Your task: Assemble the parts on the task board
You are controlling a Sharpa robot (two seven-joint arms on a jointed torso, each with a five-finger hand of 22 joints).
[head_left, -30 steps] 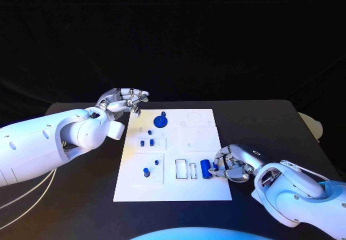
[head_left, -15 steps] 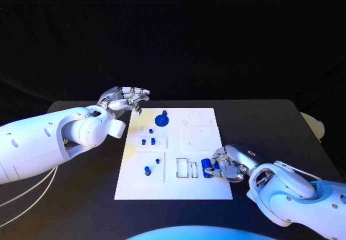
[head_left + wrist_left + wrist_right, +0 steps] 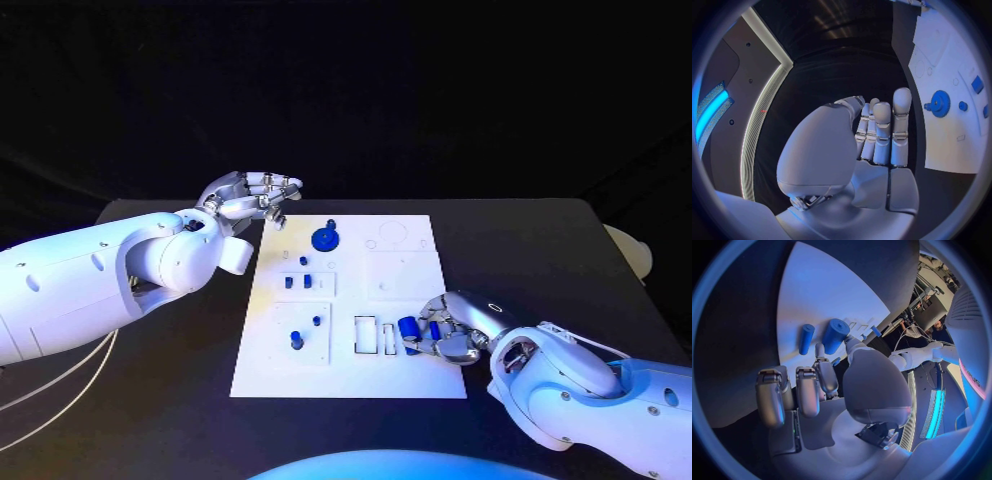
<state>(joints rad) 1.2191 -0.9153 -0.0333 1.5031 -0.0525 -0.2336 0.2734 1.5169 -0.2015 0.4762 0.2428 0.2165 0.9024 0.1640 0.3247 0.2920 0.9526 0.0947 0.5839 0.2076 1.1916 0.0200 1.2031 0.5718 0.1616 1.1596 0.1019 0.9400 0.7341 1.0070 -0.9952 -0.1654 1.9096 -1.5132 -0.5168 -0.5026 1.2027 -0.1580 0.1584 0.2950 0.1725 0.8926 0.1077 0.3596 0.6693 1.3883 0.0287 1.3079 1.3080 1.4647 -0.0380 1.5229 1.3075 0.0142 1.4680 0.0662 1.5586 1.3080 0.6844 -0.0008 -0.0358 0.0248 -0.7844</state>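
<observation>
The table [image 3: 159, 420] is black. The task board [image 3: 411, 380] on it is plain white. The gear [image 3: 325, 240] is deep blue, as are the small pegs [image 3: 297, 341] and the cylinder [image 3: 836, 335]. Both arms are white; the left hand [image 3: 254, 197] and right hand [image 3: 450, 335] are silver.

black table [image 3: 548, 250], pale round object [image 3: 630, 250] just off its right edge
</observation>
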